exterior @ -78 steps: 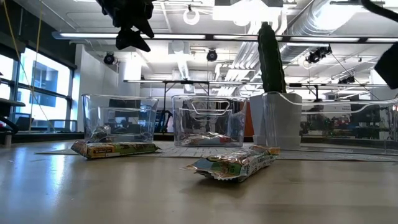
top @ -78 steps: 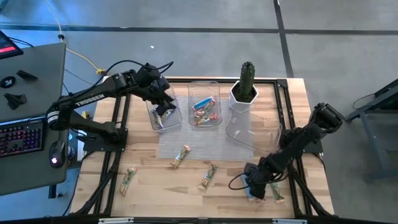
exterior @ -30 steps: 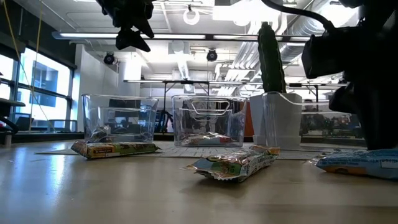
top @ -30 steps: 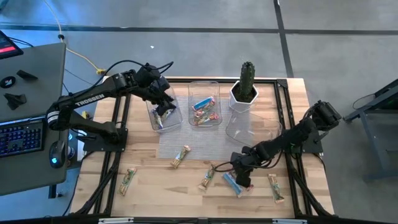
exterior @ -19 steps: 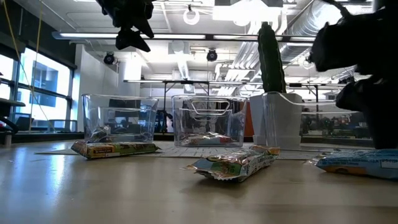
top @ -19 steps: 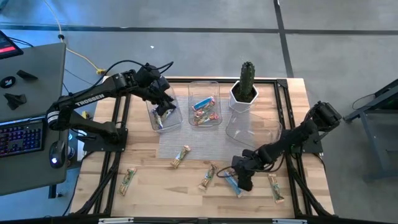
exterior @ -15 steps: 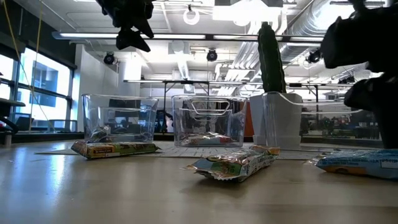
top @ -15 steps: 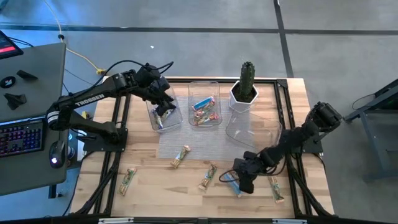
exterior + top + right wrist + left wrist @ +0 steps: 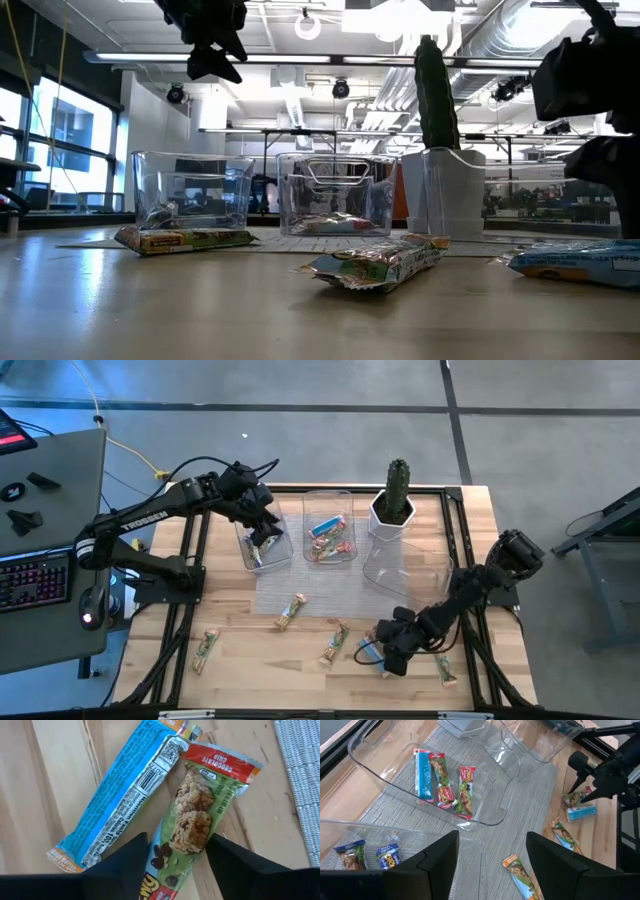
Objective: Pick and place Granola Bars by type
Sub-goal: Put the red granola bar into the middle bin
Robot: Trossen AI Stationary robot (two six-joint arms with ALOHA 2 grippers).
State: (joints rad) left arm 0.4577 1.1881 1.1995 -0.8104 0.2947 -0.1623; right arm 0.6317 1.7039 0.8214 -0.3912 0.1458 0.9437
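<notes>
Near the front edge of the table point(image 9: 260, 670), the right gripper point(image 9: 385, 656) was held low with its fingers spread apart, over a blue bar point(image 9: 120, 800) and a green bar point(image 9: 192, 827) that touched each other. Above the leftmost clear bin point(image 9: 262, 550), the left gripper point(image 9: 262, 530) was kept released. Other bars were seen in the middle bin point(image 9: 485, 815).

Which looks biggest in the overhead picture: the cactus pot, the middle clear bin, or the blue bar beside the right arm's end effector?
1. Middle clear bin, the largest outline.
2. Cactus pot, plainly smaller.
3. Blue bar, smallest, though the right end effector partly covers it, so its full length is unsure.
</notes>
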